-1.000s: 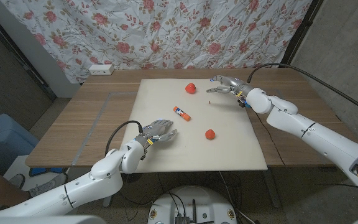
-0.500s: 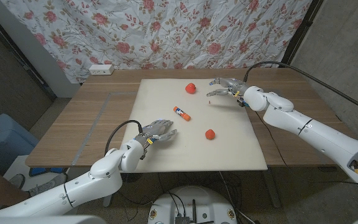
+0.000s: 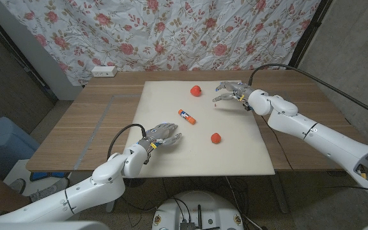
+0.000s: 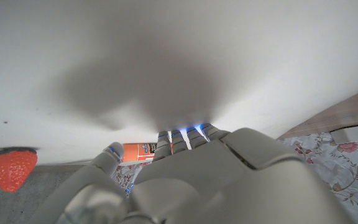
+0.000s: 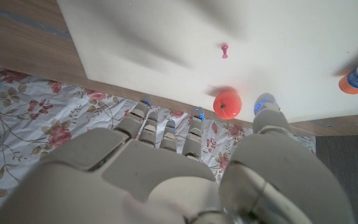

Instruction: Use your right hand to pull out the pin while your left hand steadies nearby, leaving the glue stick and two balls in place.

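Table [image 3: 94, 118] of wood carries a cream mat [image 3: 235, 150] on which all task items lie. Right hand [image 3: 230, 90] hovers over the mat's far edge, fingers spread, holding nothing; left hand [image 3: 161, 135] sits over the mat's near left part, fingers apart and likewise empty. Glue stick [image 3: 186, 115], white with an orange cap, lies mid-mat, between the two hands. One red ball [image 3: 197, 90] rests at the far edge, just beside the right hand; a toy strawberry [image 3: 216, 137] lies nearer the front. Pink pin [image 5: 224, 51] stands on the mat in the right wrist view, near the far ball [image 5: 227, 102] and apart from the fingers; the head view barely resolves it.
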Motion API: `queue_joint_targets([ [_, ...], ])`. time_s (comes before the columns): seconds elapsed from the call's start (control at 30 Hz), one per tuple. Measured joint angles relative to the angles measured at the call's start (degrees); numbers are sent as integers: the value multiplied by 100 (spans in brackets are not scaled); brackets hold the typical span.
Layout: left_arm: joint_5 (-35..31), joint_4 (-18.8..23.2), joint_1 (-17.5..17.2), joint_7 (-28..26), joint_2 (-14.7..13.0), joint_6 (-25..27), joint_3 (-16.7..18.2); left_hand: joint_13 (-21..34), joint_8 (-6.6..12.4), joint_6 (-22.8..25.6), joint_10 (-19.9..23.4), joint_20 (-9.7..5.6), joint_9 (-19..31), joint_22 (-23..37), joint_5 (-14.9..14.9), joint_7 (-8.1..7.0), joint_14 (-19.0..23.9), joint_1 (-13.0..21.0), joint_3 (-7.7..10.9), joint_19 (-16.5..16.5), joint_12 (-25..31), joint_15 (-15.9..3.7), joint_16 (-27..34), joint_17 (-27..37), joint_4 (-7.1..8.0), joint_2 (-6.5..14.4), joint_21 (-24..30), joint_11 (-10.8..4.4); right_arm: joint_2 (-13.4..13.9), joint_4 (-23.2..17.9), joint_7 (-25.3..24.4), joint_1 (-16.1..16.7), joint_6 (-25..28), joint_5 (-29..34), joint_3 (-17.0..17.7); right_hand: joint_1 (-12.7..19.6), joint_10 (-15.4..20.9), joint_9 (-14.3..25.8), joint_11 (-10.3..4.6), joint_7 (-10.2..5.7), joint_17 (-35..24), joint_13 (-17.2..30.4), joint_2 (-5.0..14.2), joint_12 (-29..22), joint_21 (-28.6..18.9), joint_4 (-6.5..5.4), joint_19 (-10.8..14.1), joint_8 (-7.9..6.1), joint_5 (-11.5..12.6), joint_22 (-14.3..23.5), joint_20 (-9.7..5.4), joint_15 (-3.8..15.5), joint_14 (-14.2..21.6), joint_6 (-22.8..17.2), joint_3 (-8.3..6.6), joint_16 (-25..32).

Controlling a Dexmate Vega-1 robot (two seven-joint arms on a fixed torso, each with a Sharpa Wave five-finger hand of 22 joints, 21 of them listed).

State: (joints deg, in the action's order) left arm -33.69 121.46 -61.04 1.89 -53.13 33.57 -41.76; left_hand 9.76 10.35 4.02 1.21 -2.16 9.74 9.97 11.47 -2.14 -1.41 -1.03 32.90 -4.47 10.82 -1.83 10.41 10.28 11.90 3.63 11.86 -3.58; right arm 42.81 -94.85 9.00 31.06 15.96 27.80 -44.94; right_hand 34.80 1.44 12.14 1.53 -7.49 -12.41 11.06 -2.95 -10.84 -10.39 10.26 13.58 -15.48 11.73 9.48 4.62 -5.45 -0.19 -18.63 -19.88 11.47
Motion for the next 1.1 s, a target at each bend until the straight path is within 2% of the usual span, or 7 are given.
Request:
queue_joint_targets([
  [0.1, -2, 6, -3, -5, -1, 12, -2, 0, -1, 10, 0, 2, 1, 0, 0, 10, 0, 0, 15, 2, 0, 0, 0, 0, -15, 0, -1, 0, -24, 26, 25, -19, 39, 5, -18, 58, 0, 0, 0, 1, 0, 0, 63, 0, 0, -6, 0, -26, 0, 0, 0, -39, -75, -62, -9, 0],
  [0.2, -10, 14, -4, -8, -2, 28, -6, 0, -9, 30, 0, 30, 1, 1, 0, 30, -1, 0, 15, 31, 0, 0, 0, 0, -15, 0, -4, 0, -49, 69, 67, -53, 74, 9, -48, 114, 0, 26, 0, -8, 0, 0, 10, -1, 0, 0, -22, -66, 22, 0, 21, -22, -118, -114, -48, 0],
  [0.33, -21, 27, -4, -8, -9, 36, -13, -3, 6, 30, 31, 30, 1, 3, 0, 30, -1, 0, 15, 31, -1, -1, 0, 0, -15, 0, -4, -31, -64, 109, 105, -80, 97, 14, -76, 226, 0, 26, 0, -52, 0, -1, 109, -1, 0, 24, -31, -137, 36, -1, 31, -40, -136, -220, -86, 0],
  [0.4, -27, 32, -4, -8, -12, 40, -16, -4, 6, 49, 31, 30, 1, 5, 0, 12, -1, 0, 34, 31, -1, -1, 0, -6, -34, 0, -5, -31, -71, 131, 125, -95, 105, 19, -97, 318, 0, 52, 0, -71, 1, -1, 16, -1, 0, 1, -29, -184, 36, -1, 33, -44, -140, -321, -110, 0],
  [0.63, -48, 49, -7, -5, -16, 57, -21, -6, 6, 61, 31, 30, 0, 7, 0, -1, 2, 0, 39, 31, -2, 2, 0, -20, -39, 0, -10, -31, -81, 166, 177, -125, 144, 67, -165, 403, -1, 53, 0, -133, -18, -1, 104, -1, 0, 9, 11, -255, 36, -1, 72, -80, -176, -460, -150, 0],
  [1.0, -79, 66, -7, 20, -24, 70, -32, -1, 2, 59, 53, 30, -3, 6, 0, -1, 19, 0, 57, 30, -6, 19, -4, -26, -57, 0, -10, -10, -115, 234, 163, -136, 167, 189, -261, 594, 53, 91, 11, -244, -26, -2, 41, -41, -45, -8, 138, -403, 35, -2, -15, 12, -55, -654, -200, 87],
  [1.1, -88, 72, -9, 30, -24, 87, -33, 0, 1, 112, 53, 30, -4, 6, 0, 8, 19, 0, 80, 30, -7, 19, -5, -26, -80, 0, -10, -10, -132, 269, 132, -142, 155, 227, -293, 623, 74, 106, -11, -266, -26, -2, 70, -41, -45, -7, 197, -426, 35, -2, 9, 1, -49, -676, -213, 88],
])
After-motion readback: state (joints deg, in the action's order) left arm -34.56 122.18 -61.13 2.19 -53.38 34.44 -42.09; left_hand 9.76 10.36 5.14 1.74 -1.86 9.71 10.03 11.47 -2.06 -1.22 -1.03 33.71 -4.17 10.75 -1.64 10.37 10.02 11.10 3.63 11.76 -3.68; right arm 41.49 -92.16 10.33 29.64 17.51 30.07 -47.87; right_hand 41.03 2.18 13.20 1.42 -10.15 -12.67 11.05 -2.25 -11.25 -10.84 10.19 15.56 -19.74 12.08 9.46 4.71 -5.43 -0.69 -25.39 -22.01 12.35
